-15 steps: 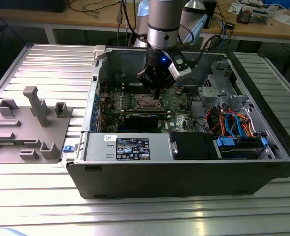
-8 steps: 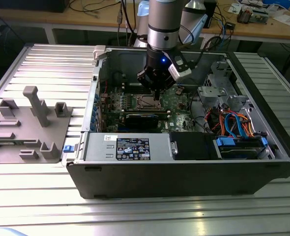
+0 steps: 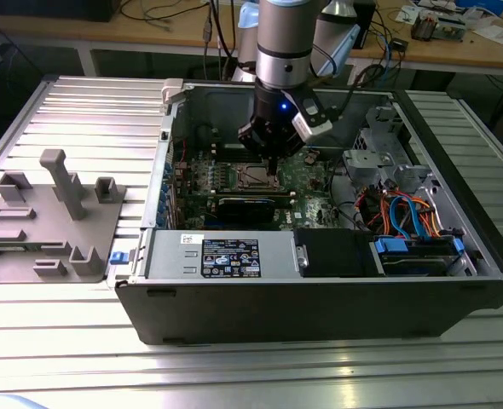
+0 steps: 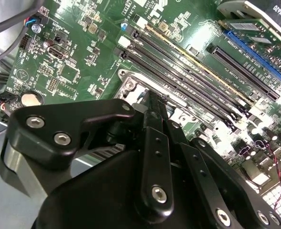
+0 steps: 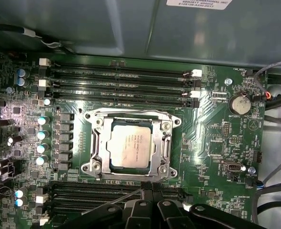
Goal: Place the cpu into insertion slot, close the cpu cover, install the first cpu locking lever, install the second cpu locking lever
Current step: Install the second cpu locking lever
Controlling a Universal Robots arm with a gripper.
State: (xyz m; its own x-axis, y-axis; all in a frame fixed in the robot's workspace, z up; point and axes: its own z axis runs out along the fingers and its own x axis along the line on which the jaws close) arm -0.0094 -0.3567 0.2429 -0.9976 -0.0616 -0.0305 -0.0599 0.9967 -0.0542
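cpu (image 5: 129, 147) seated in slot (image 5: 95, 143) | cover (image 5: 166, 143) looks down around it | a thin lever (image 5: 126, 195) seems free by the gripper (image 5: 150, 191), which hovers at the slot's edge, fingers together, empty | levers likely left: 1 or 2, cannot tell

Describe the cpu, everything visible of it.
The cpu is a flat square chip with a dull silver-grey metal top bearing faint print. It lies flat in the insertion slot on the green motherboard, framed by the silvery cpu cover, between banks of long memory slots. The gripper hangs just above one edge; contact cannot be told.
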